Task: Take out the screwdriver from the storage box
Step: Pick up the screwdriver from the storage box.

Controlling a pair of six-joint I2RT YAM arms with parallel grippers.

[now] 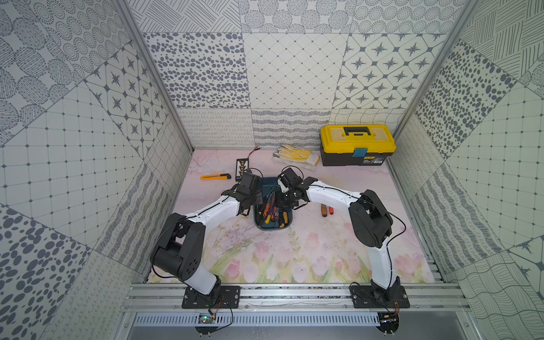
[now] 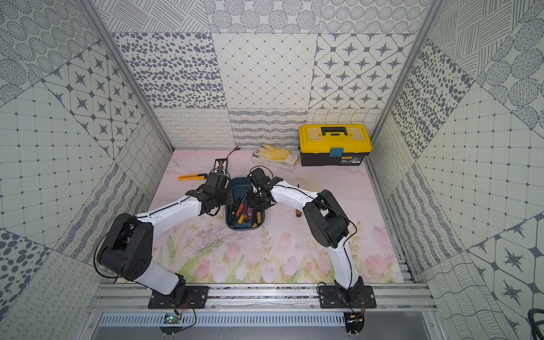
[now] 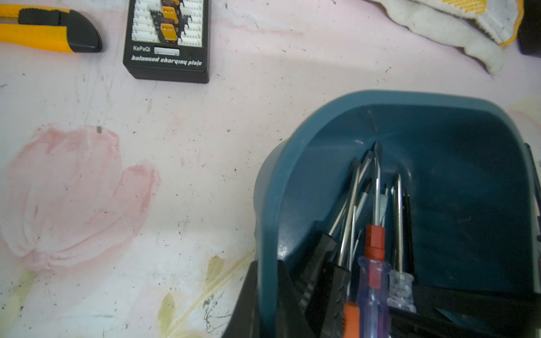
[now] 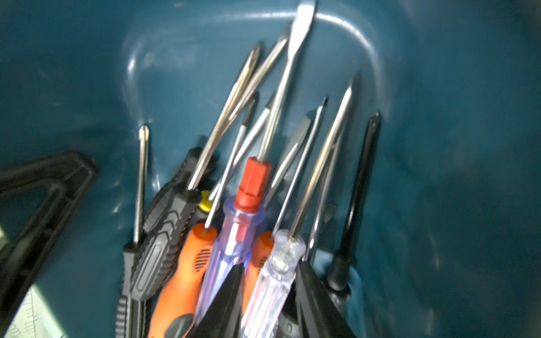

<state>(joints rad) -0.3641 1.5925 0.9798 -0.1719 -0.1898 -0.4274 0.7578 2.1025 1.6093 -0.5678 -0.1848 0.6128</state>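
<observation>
Here — right tool (image 4: 270, 267) straddles clear screwdriver (image 4: 285, 248); left tool (image 3: 268, 272) clamps storage box (image 3: 409, 99).

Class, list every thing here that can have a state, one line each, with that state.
storage box, lidless, holding screwdrivers
yellow toolbox, lid shut
left gripper, shut on the storage box wall
right gripper, jaws astride clear-handled screwdriver, grip unclear
clear-handled screwdriver, inside the box
</observation>
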